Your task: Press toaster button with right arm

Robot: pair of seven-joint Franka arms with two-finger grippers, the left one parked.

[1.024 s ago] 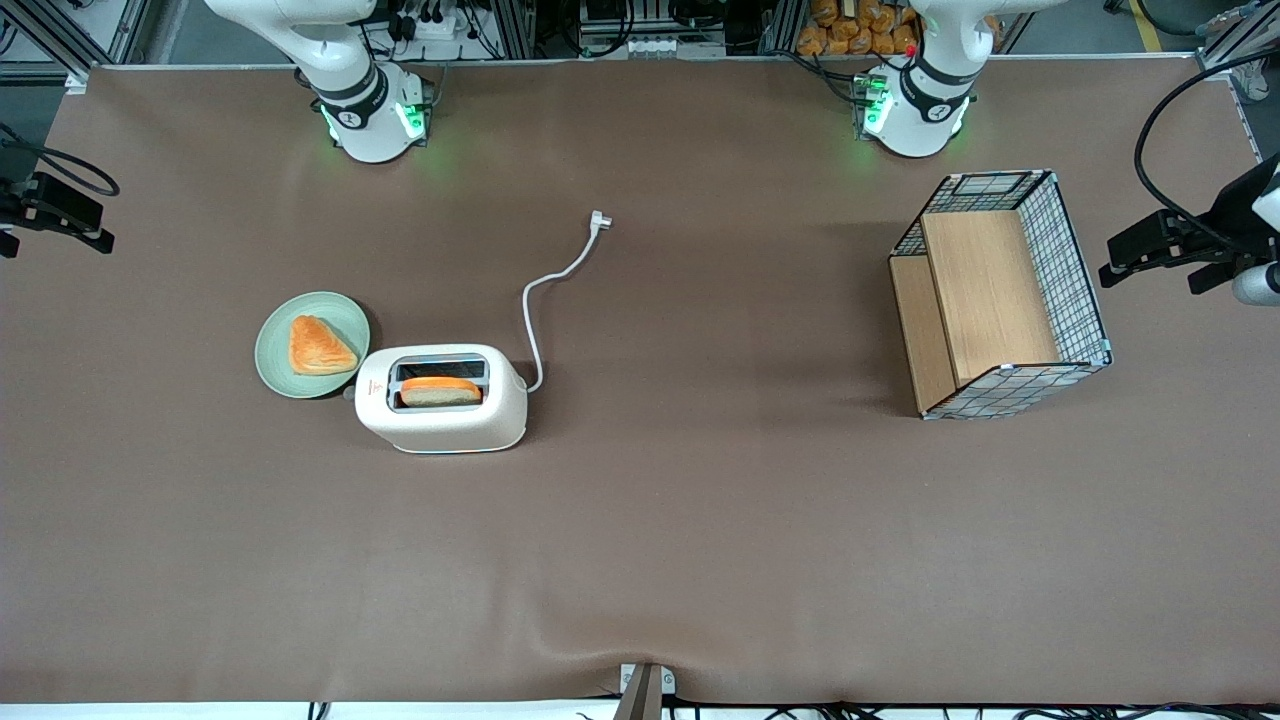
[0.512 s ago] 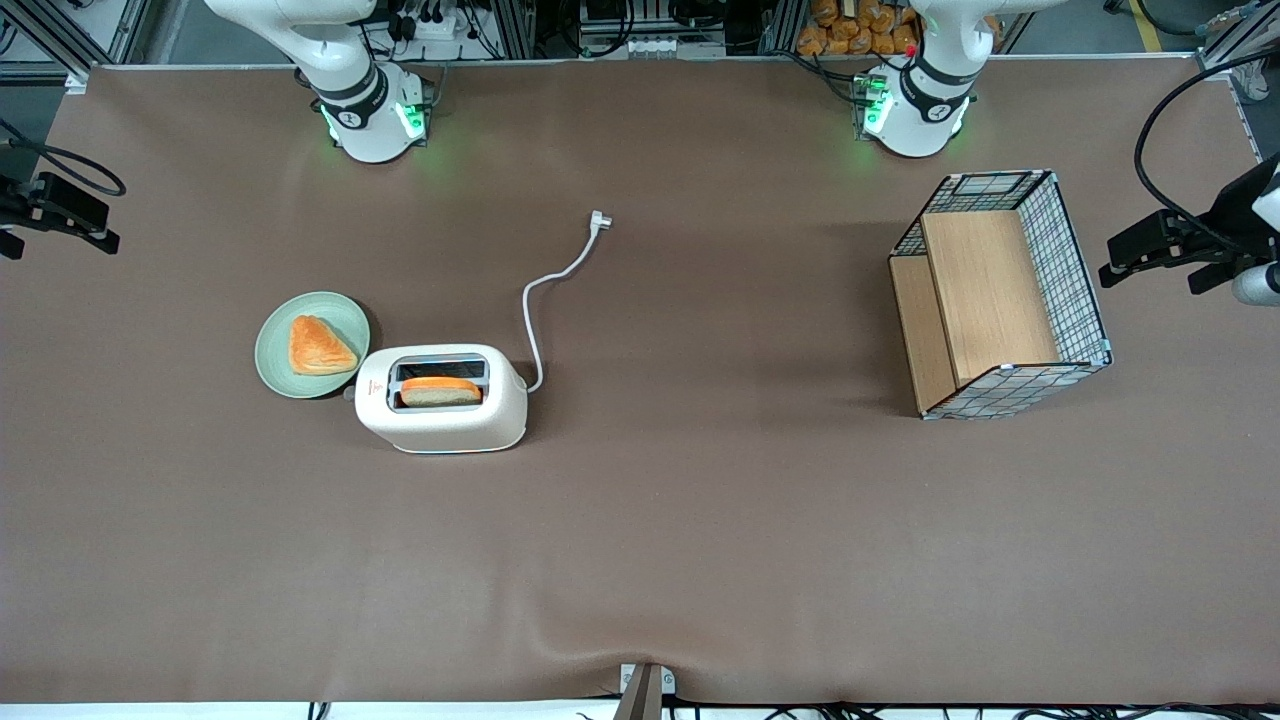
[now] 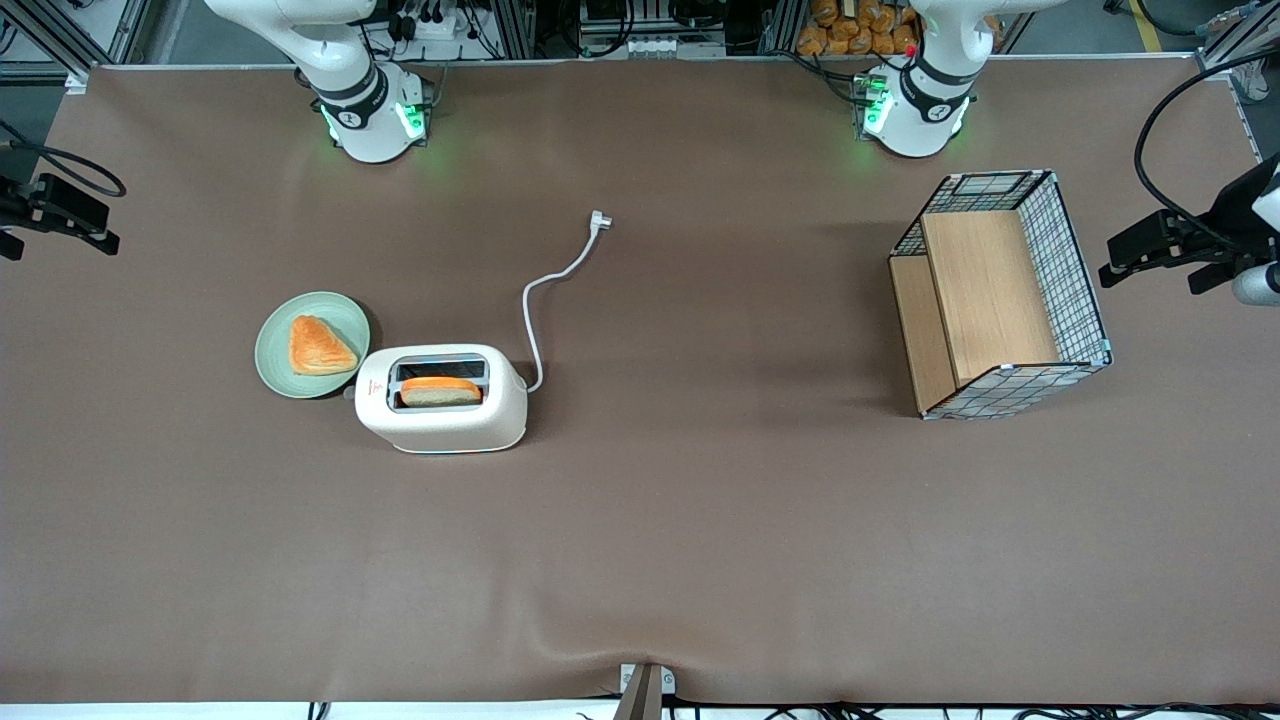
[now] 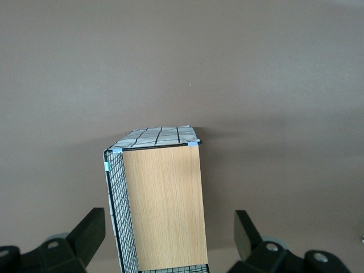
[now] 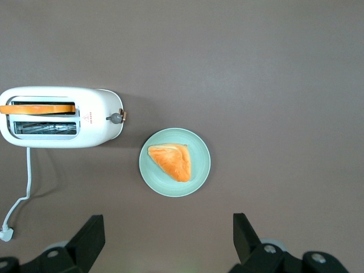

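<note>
The cream-white toaster (image 3: 440,405) stands on the brown table, with a bread slice (image 3: 441,390) in the slot nearer the front camera. It also shows in the right wrist view (image 5: 94,116). The toaster button (image 5: 116,118) is a small grey tab on the narrow end face with the red mark, facing the green plate; in the front view it shows as a small tab (image 3: 349,393). My right gripper (image 3: 75,215) hangs high over the working arm's end of the table, far from the toaster. It is open and empty, its fingers (image 5: 91,233) wide apart around the gripper's midpoint (image 5: 168,228).
A green plate (image 3: 340,312) with a triangular pastry (image 3: 318,346) sits right beside the toaster's button end. The white cord (image 3: 540,290) with its plug (image 3: 598,220) runs from the toaster's other end. A wire-and-wood basket (image 3: 1000,295) lies toward the parked arm's end.
My right gripper has edged slightly inward over the table. The toaster, plate and basket have not moved.
</note>
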